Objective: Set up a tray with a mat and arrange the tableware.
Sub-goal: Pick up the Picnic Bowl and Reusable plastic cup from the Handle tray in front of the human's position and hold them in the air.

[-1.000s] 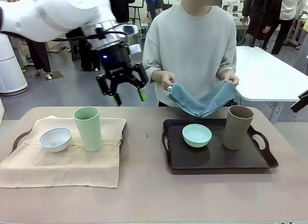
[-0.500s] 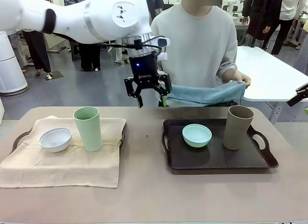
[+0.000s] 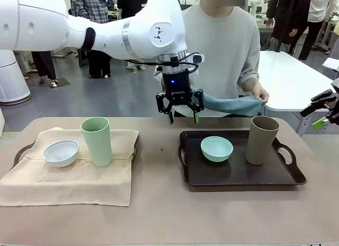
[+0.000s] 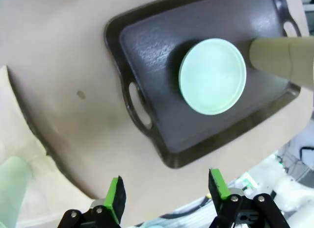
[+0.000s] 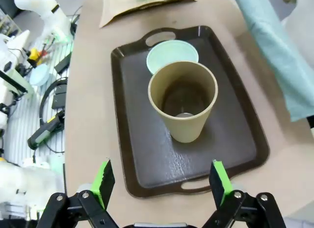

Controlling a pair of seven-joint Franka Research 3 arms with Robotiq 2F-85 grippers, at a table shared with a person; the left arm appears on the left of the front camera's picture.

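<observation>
**Left arm swings across to the mat**

Front: the left gripper [image 3: 183, 119] has moved right and now hangs above the dark tray's [image 3: 238, 177] far-left corner. Its jaws are wide and empty, beside the blue mat [image 3: 233, 104] held by the person's hand [image 3: 259, 92].
Left wrist: the mint-green bowl [image 4: 212, 76] sits in the tray.
Right wrist: the right gripper [image 5: 162, 181], wide and empty, is off to the right of the tray and the tan-brown tumbler [image 5: 184, 105].

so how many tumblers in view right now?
2. The pale-green tumbler stands on the beige mat at the left, beside the white bowl; the tan tumbler stands in the dark tray at the right, beside the mint-green bowl. None seems hidden.
</observation>
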